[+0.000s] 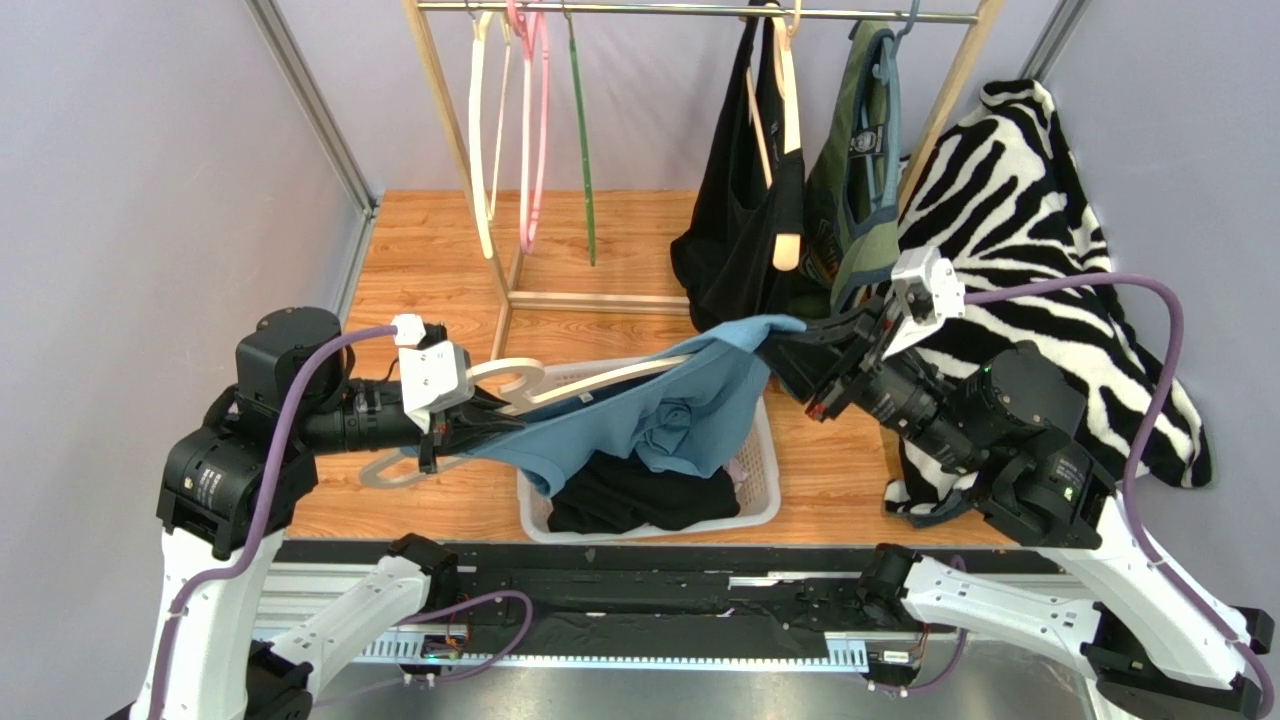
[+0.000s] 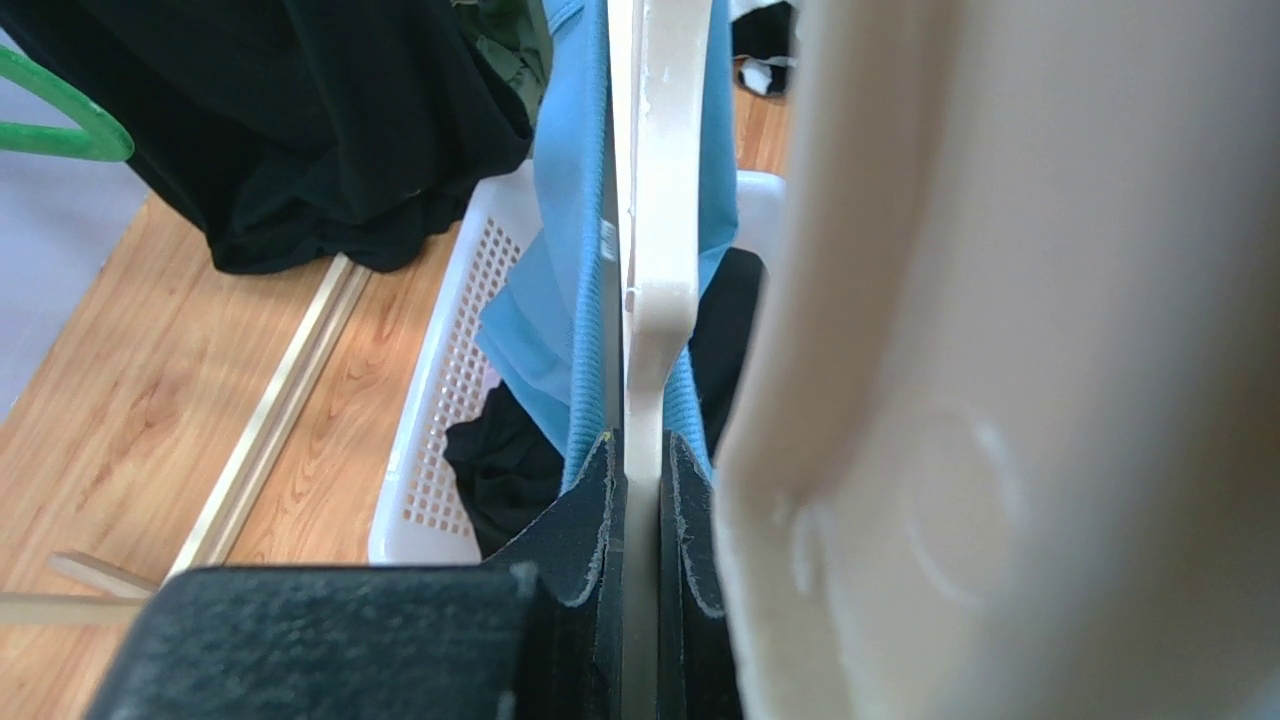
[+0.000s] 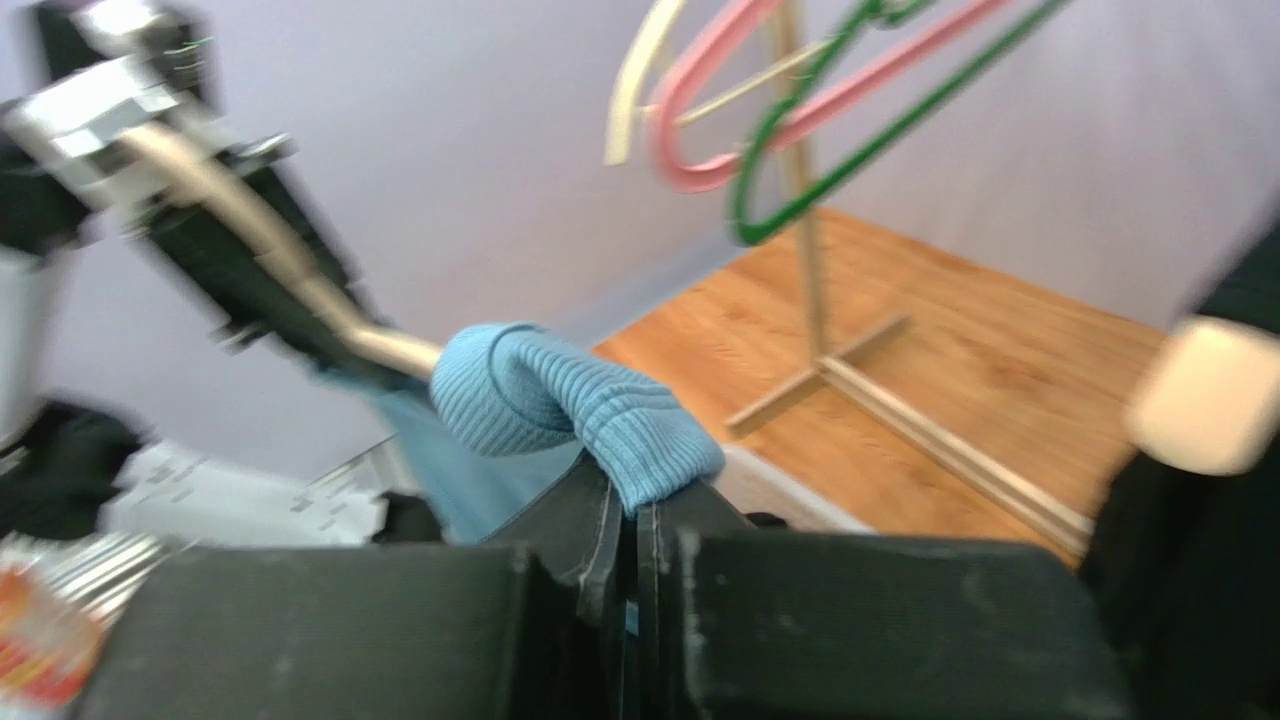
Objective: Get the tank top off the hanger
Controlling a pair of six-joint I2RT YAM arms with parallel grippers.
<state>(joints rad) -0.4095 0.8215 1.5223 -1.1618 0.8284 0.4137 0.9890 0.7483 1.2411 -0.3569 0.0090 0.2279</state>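
Note:
A blue ribbed tank top (image 1: 661,413) hangs on a cream hanger (image 1: 594,383) held level above a white basket (image 1: 763,503). My left gripper (image 1: 451,428) is shut on the hanger's bar near its hook end; in the left wrist view its pads (image 2: 586,525) clamp the cream bar (image 2: 661,225), blue fabric (image 2: 579,225) on both sides. My right gripper (image 1: 793,360) is shut on the tank top's far strap at the hanger's right tip. The right wrist view shows the strap's ribbed fold (image 3: 564,398) pinched between that gripper's (image 3: 637,518) fingers.
Black clothes (image 1: 639,495) lie in the basket. Behind stands a wooden rack (image 1: 699,12) with bare cream, pink and green hangers (image 1: 526,120), a black garment (image 1: 736,210) and a green one (image 1: 857,165). A zebra-print cloth (image 1: 1037,225) drapes behind the right arm.

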